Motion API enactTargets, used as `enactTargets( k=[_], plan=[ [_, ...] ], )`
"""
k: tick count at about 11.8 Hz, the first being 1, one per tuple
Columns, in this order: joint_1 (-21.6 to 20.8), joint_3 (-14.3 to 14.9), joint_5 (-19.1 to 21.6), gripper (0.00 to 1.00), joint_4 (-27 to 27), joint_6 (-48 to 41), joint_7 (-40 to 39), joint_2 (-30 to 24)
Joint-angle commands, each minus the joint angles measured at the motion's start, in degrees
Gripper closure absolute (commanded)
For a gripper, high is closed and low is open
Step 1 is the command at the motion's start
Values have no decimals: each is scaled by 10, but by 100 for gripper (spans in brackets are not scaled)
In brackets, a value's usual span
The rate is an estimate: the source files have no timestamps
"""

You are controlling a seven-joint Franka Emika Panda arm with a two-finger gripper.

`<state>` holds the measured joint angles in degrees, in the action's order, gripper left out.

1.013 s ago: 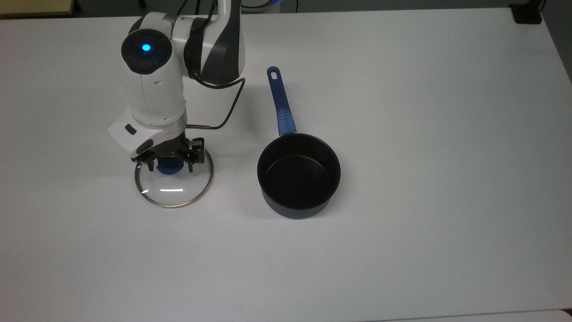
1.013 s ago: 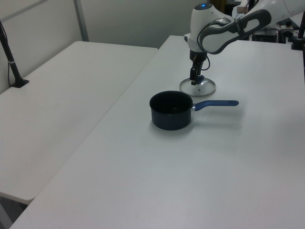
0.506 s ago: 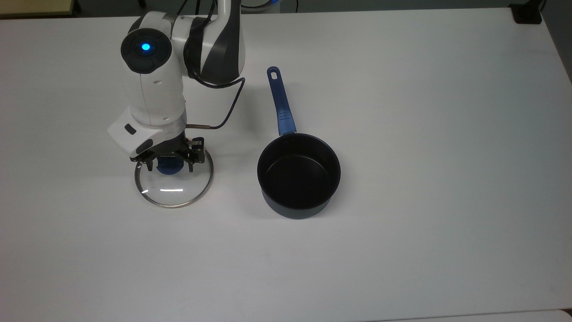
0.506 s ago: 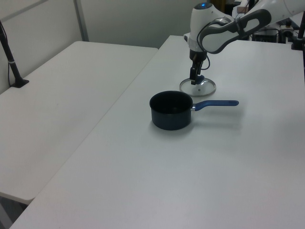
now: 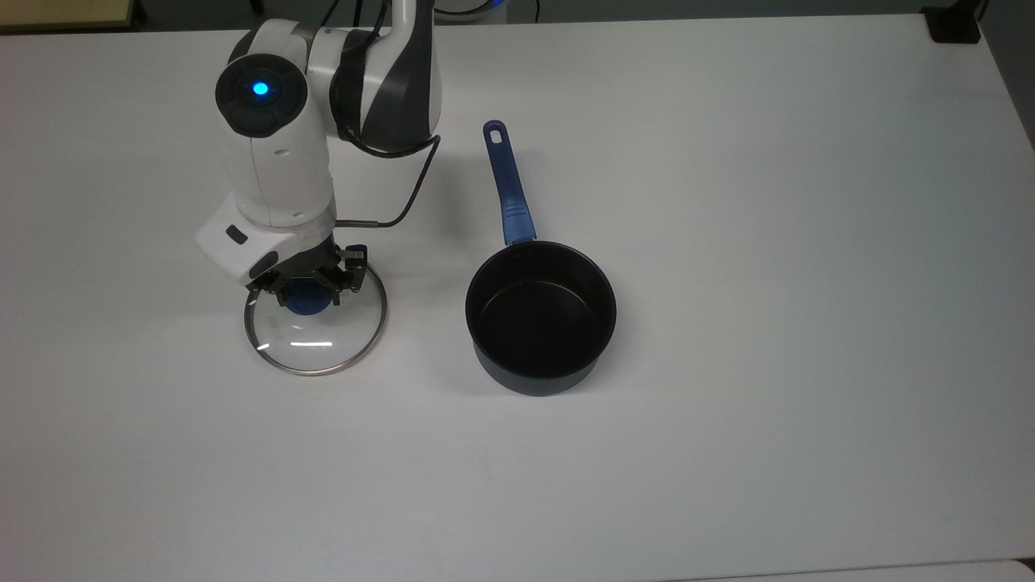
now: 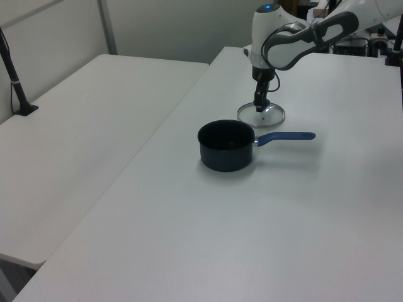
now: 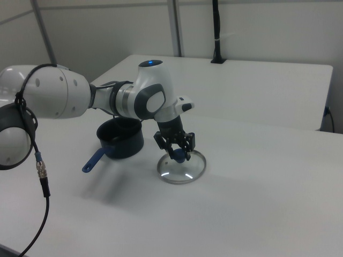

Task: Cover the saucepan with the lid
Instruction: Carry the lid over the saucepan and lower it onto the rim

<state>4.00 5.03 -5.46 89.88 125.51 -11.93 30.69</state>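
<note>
1. Note that the jaws of the gripper (image 5: 307, 284) have narrowed against the blue knob (image 5: 306, 301) of the lid (image 5: 315, 327); a second ago they stood wider at either side of it.
2. Find the lid flat on the tabletop (image 5: 768, 242), toward the top view's left edge. The gripper hides part of the knob.
3. Find the saucepan (image 5: 540, 317) near the tabletop's middle, apart from the lid. In the right view the arm (image 7: 128, 101) hides part of it.
4. Both objects are unmoved.
</note>
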Motion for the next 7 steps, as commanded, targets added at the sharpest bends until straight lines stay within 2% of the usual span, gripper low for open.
enactTargets(
  k=[1,3,4,7],
  plan=[
    [0,1,15,67,-2,-46,-13,-43],
    [-7,-7,30,67,-58,-121,15,-58],
    [-34,-7,29,67,-88,-154,39,-58],
    [-118,-6,24,67,-99,-157,100,-64]
  ],
)
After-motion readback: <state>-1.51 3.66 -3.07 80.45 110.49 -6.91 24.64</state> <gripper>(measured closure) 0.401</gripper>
